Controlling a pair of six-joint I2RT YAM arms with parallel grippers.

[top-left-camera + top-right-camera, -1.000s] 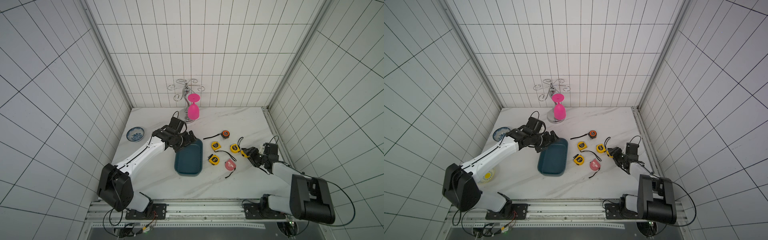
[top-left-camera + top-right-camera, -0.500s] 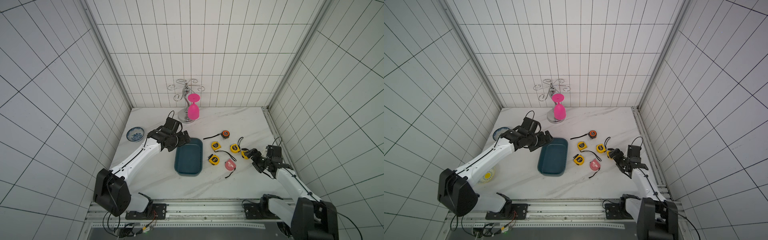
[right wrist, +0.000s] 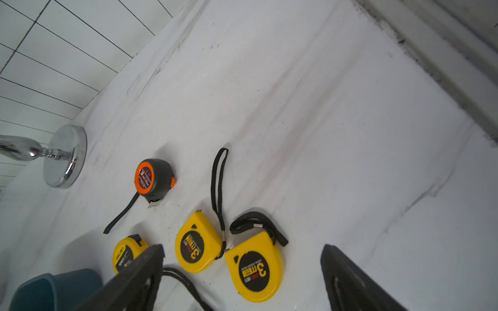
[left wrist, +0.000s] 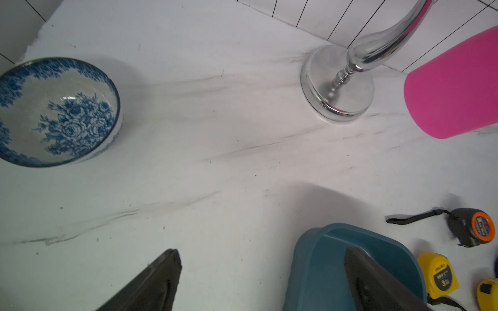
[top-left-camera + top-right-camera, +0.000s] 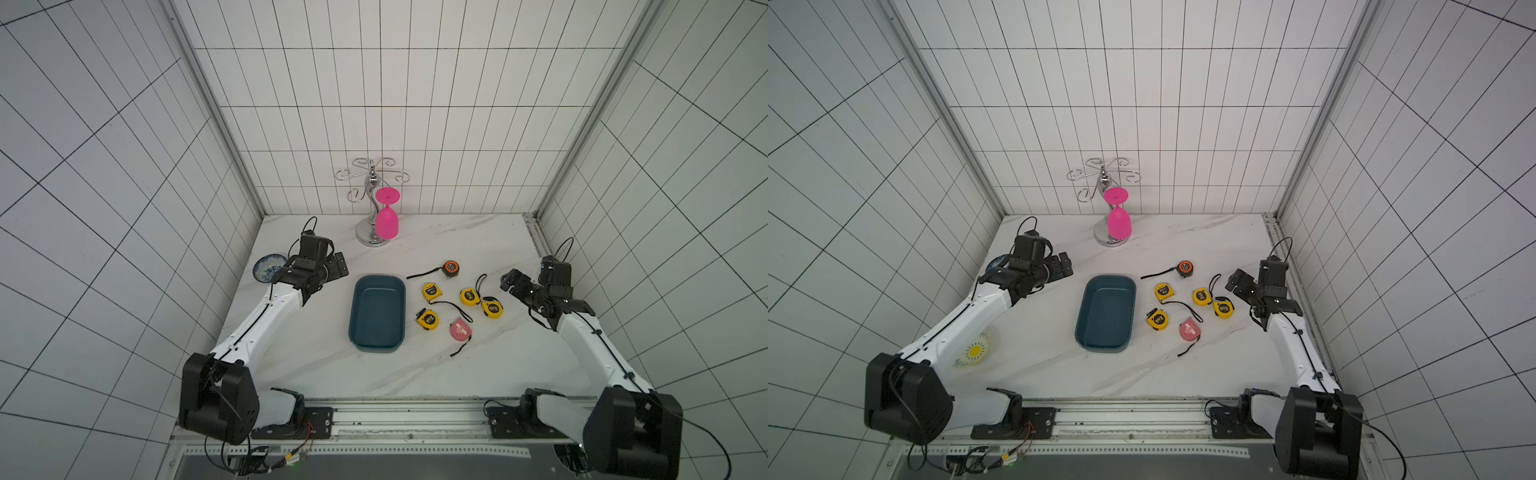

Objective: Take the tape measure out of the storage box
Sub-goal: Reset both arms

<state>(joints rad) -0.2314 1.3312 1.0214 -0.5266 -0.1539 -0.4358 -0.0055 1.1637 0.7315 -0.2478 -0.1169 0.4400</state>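
Legible markings. We read "3m" in large yellow characters on the round black label of the yellow tape measure with the bunched strap [image 3: 253, 269], and again on the neighbouring yellow tape measure [image 3: 192, 249]. The smaller print beside each numeral is too fine for us to make out. In the left wrist view we read a "3" on the label of a third yellow tape measure [image 4: 442, 274]. The orange-ringed label of the black tape measure [image 3: 151, 176] carries print we cannot read.
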